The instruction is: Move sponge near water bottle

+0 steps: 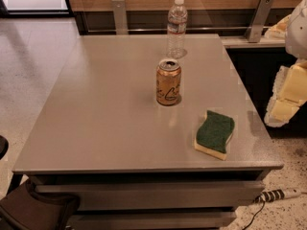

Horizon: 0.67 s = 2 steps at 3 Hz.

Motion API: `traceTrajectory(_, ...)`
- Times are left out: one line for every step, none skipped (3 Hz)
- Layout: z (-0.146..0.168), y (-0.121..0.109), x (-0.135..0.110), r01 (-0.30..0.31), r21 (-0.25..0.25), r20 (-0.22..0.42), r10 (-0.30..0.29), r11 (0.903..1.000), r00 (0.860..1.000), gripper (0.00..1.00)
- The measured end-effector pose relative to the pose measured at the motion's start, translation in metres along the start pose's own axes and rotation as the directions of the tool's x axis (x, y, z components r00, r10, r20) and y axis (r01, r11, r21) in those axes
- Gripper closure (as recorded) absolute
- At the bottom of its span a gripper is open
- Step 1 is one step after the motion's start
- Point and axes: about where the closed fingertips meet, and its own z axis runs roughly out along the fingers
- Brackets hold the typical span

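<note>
While the sponge (215,134) lies front-right on the bench (110,104), the water bottle (177,28) stands far back. The hand (287,99) hangs off the bench's right side; it is open and empty.

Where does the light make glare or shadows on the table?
Camera view: a pale sheen lies on the table between the can and the sponge; the water bottle throws a faint shadow at its base; the gripper, beyond the table's right edge, is brightly lit.

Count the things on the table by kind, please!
Clear plastic water bottle with white cap: 1
Orange-gold drink can: 1
Wavy sponge, green top over yellow foam: 1
Total: 3
The gripper, past the grey table beside the sponge: not counted
</note>
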Motion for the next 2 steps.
traceTrajectory(0.0009, 0.0005, -0.0002, -0.006, 0.001, 0.011, 0.006, 1.0000, 1.000, 0.00)
traceTrajectory(0.0044, 0.0024, -0.0008, -0.027, 0.003, 0.051, 0.027, 0.9996, 0.998, 0.00)
